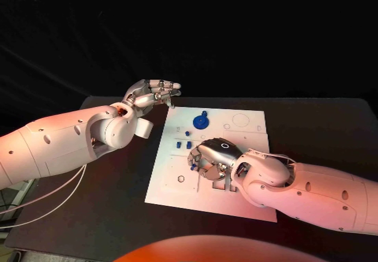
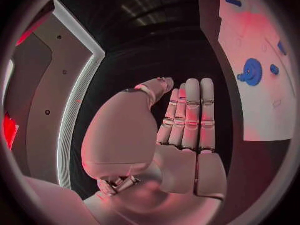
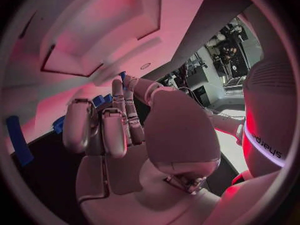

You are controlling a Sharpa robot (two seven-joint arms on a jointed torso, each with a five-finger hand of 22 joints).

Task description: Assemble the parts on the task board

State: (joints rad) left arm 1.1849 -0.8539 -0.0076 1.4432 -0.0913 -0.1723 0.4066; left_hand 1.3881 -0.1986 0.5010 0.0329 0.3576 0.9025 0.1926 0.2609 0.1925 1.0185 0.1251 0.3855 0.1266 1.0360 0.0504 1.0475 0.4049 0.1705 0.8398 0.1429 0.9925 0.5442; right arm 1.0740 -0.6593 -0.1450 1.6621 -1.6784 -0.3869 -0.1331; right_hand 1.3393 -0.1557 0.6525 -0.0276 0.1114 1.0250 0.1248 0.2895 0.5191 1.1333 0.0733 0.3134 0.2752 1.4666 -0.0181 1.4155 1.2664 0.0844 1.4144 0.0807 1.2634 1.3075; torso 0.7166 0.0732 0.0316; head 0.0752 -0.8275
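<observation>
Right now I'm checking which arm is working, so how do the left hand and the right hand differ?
The left hand is off the task board, beyond its far left corner; the right hand is low over the board's middle. The left hand's fingers lie straight and together, holding nothing; the right hand's curl down beside the small blue parts, and a grip cannot be told. Both are silver, on white arms.

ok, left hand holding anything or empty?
Empty: the left hand shows a bare palm and straight fingers, hovering off the task board edge.
</observation>
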